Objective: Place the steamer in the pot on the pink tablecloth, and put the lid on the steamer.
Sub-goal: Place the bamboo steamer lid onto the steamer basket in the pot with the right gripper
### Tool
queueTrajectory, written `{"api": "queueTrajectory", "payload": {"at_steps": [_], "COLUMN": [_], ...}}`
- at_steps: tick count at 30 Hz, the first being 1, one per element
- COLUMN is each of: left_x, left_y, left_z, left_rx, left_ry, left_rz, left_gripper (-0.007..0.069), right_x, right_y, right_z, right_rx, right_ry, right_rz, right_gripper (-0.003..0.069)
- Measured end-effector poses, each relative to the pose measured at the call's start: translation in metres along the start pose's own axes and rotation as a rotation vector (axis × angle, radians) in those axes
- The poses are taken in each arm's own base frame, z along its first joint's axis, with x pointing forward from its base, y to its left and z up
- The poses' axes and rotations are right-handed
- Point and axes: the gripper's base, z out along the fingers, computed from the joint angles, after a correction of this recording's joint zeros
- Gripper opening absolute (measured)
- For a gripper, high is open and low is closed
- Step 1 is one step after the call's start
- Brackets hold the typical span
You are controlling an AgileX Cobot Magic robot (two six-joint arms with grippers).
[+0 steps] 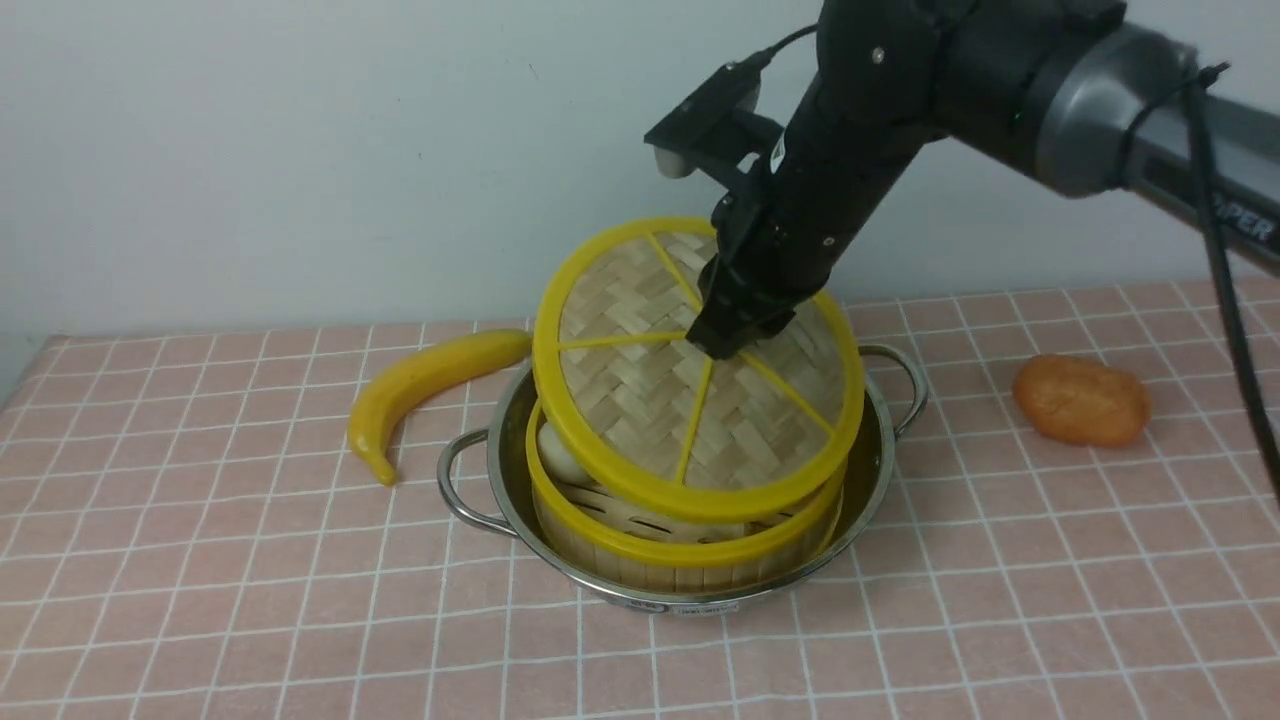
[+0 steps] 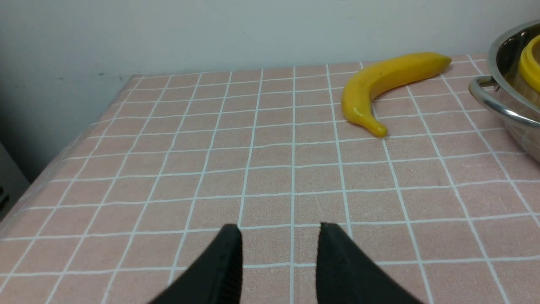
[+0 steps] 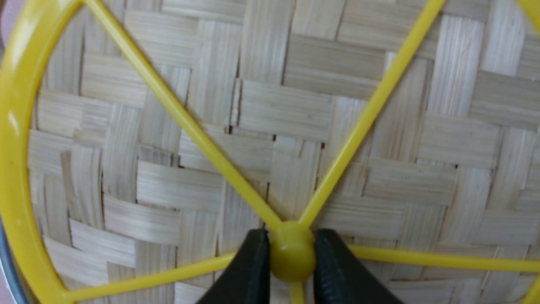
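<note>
The steel pot (image 1: 875,470) stands mid-table on the pink tablecloth (image 1: 200,560), and the bamboo steamer (image 1: 680,555) with its yellow rim sits inside it. Something white (image 1: 558,455) shows in the steamer. The woven lid (image 1: 650,400) hangs tilted just above the steamer, its far edge raised and its near edge low over the steamer's rim. My right gripper (image 1: 722,335) is shut on the lid's yellow centre knob (image 3: 292,253), one black finger on each side. My left gripper (image 2: 278,230) is out of the front view; its wrist view shows it open over bare cloth, left of the pot (image 2: 512,84).
A yellow banana (image 1: 430,385) lies on the cloth just left of the pot, near its left handle (image 1: 460,480). An orange bread-like lump (image 1: 1082,400) lies to the right. A pale wall stands behind the table. The cloth's left edge (image 2: 55,164) drops off beside my left gripper.
</note>
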Motion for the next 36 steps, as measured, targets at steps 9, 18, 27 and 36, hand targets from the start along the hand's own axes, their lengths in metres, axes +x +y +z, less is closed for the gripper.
{"api": "queueTrajectory", "payload": {"at_steps": [9, 18, 27, 36], "left_x": [0.000, 0.000, 0.000, 0.000], "left_y": [0.000, 0.000, 0.000, 0.000], "left_z": [0.000, 0.000, 0.000, 0.000], "left_rx": [0.000, -0.001, -0.002, -0.002], "left_ry": [-0.001, -0.001, -0.001, -0.001], "left_rz": [0.000, 0.000, 0.000, -0.001], "left_gripper": [0.0242, 0.0242, 0.0242, 0.0242], "right_x": [0.001, 0.003, 0.004, 0.004], "right_y": [0.010, 0.022, 0.018, 0.018], "right_z": [-0.004, 0.000, 0.000, 0.000], "right_rx": [-0.008, 0.011, 0.054, 0.048], "right_ry": [0.004, 0.036, 0.051, 0.050], "right_rz": [0.023, -0.018, -0.040, -0.052], "right_gripper": [0.0148, 0.0148, 0.0148, 0.0148]}}
